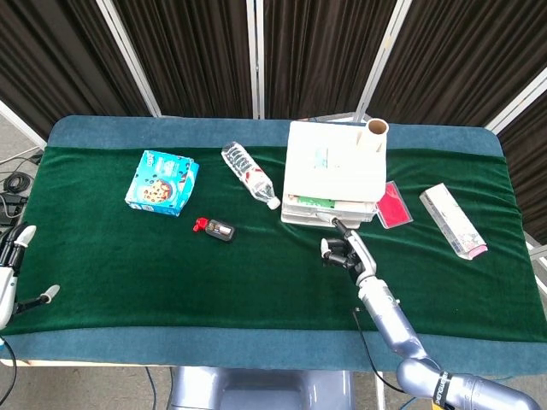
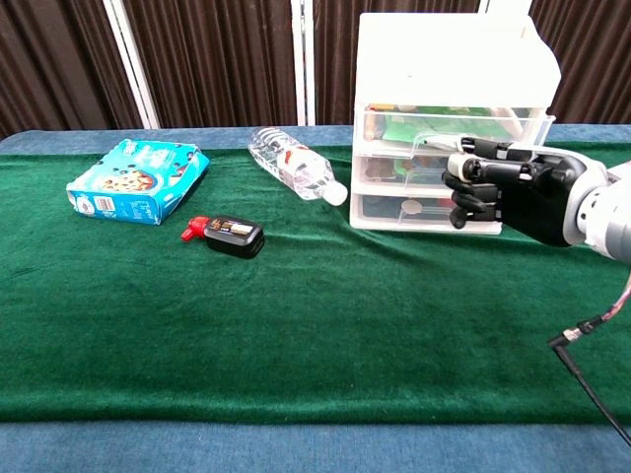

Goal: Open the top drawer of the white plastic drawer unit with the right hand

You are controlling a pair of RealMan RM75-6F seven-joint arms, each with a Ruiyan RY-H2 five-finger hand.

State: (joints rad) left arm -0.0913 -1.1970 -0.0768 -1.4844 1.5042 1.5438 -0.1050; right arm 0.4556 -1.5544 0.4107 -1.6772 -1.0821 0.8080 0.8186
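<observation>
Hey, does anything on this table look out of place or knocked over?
The water bottle lies on its side beside the white drawer unit. The unit's top drawer sticks out slightly, with the right robot hand at its front. Nothing looks spilled.

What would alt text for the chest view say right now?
The right hand, fingers curled, is at the front of the white drawer unit, whose top drawer sits slightly pulled out. Left of it on the green cloth lie a water bottle, a blue cookie box and a small black-and-red item.
</observation>
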